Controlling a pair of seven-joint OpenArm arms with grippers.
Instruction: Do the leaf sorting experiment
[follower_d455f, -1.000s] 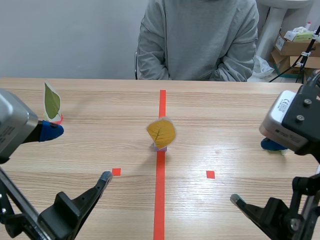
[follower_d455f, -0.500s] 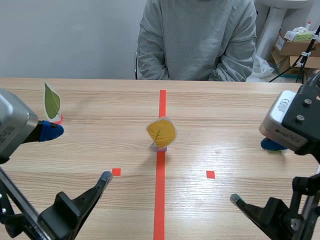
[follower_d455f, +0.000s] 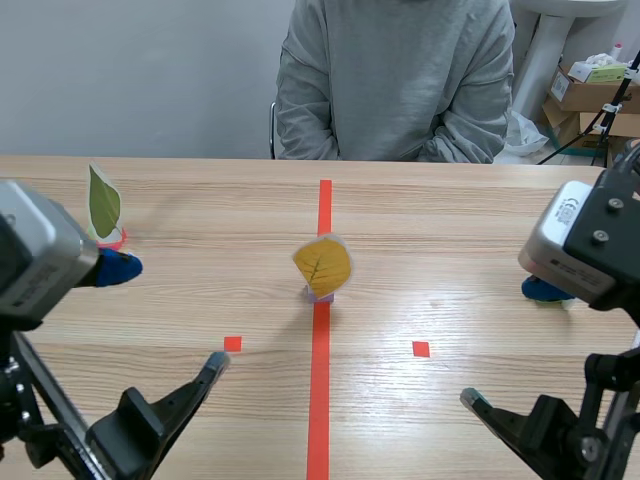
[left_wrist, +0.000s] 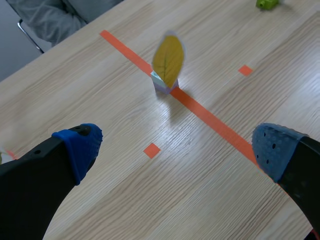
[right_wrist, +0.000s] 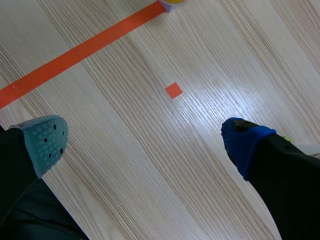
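Setting: robotics test room, lab type. Evidence: pale wood table (follower_d455f: 450, 200) marked with an orange-red tape line (follower_d455f: 322, 400) and small tape squares (follower_d455f: 421, 349); yellow leaf (follower_d455f: 322, 265) stood upright on a small base on that line, centre; left robot arm (follower_d455f: 40, 440) at 7 o'clock, right robot arm (follower_d455f: 600, 430) at 5 o'clock; person (follower_d455f: 395, 80) seated across, 12 o'clock; plain grey wall (follower_d455f: 130, 70), 11 o'clock; cardboard boxes (follower_d455f: 580, 110) and black stand (follower_d455f: 612, 100), 2 o'clock.

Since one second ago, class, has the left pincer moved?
Yes. The left pincer has shifted slightly toward the centre tape line, away from the green leaf.
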